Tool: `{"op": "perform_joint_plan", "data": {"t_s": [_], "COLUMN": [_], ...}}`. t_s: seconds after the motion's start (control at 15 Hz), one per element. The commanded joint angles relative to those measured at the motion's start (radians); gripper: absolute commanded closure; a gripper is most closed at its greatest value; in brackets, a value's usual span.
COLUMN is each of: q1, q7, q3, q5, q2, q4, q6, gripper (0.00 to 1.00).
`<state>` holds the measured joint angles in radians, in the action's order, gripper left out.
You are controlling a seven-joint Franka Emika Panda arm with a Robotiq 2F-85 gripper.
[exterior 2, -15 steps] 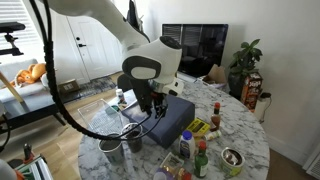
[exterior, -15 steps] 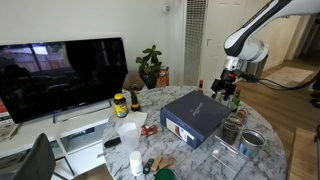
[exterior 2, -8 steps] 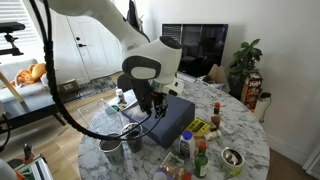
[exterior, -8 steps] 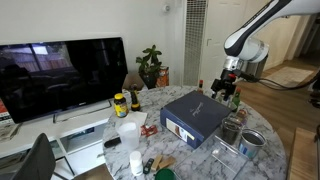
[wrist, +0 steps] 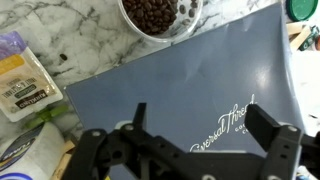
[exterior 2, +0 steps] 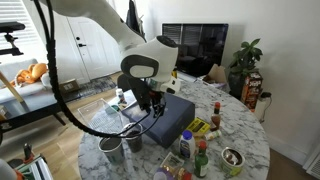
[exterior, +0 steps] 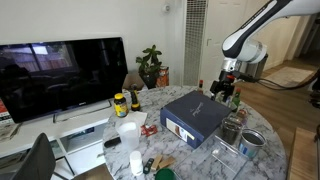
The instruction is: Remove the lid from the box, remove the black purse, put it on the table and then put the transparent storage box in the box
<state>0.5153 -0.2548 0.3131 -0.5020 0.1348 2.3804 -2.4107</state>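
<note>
**A:** did anything actually move in the last second?

**B:** barely. The arm drifted a hair in an exterior view and that's all. The gripper (wrist: 200, 125) hangs just above the lid (wrist: 200, 75), fingers spread wide, nothing in them. It's not touching yet. The lid sits square on the box (exterior: 192, 122), so I'd say step one hasn't started and it's only lining up for a grab.

**A:** what about containers?

**B:** closest is a bowl (wrist: 158, 14) of small dark brown bits on the table (wrist: 80, 30), right at the lid's edge. There's a flat packet (wrist: 22, 82) just off one corner too. The box is shut, so the black purse isn't visible; my guess is it's inside. Near the box's front corner there's what looks like the transparent storage box (exterior: 227, 150), seemingly empty, but it's hard to read. A metal tin (exterior: 252, 143) sits beside it. Way back there's the TV (exterior: 60, 75).
</note>
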Motion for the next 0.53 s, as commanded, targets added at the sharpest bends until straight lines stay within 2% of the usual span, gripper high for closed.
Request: {"op": "perform_joint_plan", "data": {"t_s": [0.0,0.4,0.47], "q1": [-0.145,-0.147,-0.158], "q7": [-0.015,-0.015,-0.005], "q3": [-0.139,-0.147,-0.169], "q5": [-0.022,-0.020,-0.004], "q2": [-0.005,-0.006,0.001], "q4": [-0.004,-0.004,-0.019], "q6": [0.011,0.010,0.032], "gripper": [0.00,0.00,0.00]}}
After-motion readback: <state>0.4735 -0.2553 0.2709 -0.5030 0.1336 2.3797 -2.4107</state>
